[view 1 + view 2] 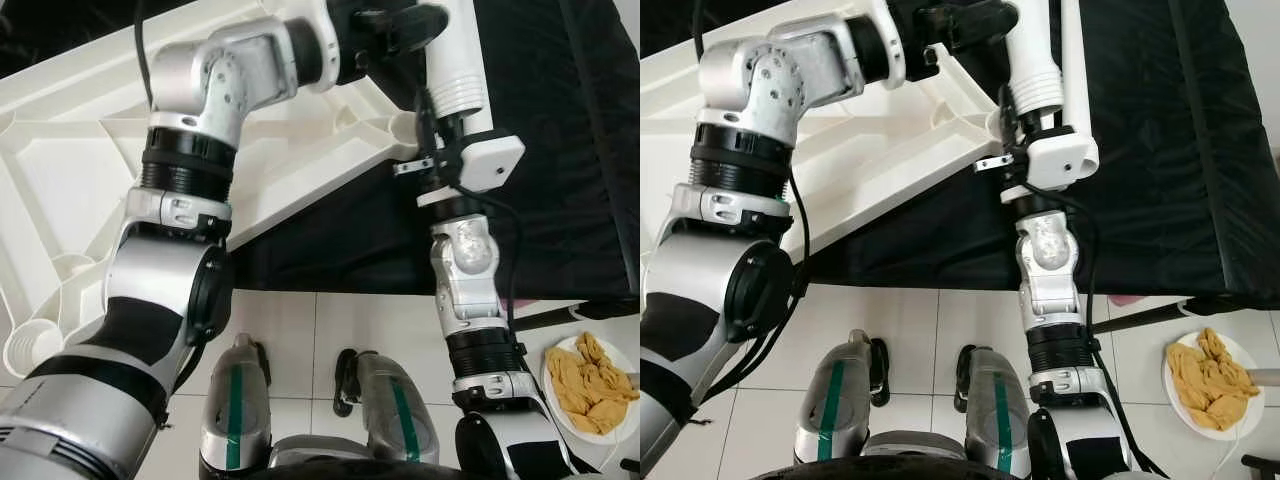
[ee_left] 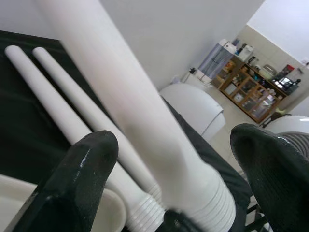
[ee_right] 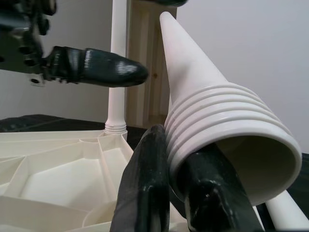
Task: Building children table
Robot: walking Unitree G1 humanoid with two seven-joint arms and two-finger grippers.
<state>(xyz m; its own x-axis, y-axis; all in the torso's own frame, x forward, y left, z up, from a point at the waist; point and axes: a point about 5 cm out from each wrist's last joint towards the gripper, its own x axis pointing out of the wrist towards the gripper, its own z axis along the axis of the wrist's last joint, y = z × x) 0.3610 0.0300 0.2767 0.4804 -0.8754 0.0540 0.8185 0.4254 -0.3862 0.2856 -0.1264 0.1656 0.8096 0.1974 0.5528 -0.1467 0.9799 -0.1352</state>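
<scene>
Table leg [image 3: 227, 130] seemingly in right claw [image 3: 178, 193].

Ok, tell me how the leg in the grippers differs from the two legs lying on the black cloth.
The held leg is lifted, its ribbed end clamped in the right gripper; the two spare legs lie flat on the black cloth, untouched. The held leg runs between the left gripper's open jaws; the spare legs lie side by side beyond. All are white with ribbed ends.
</scene>
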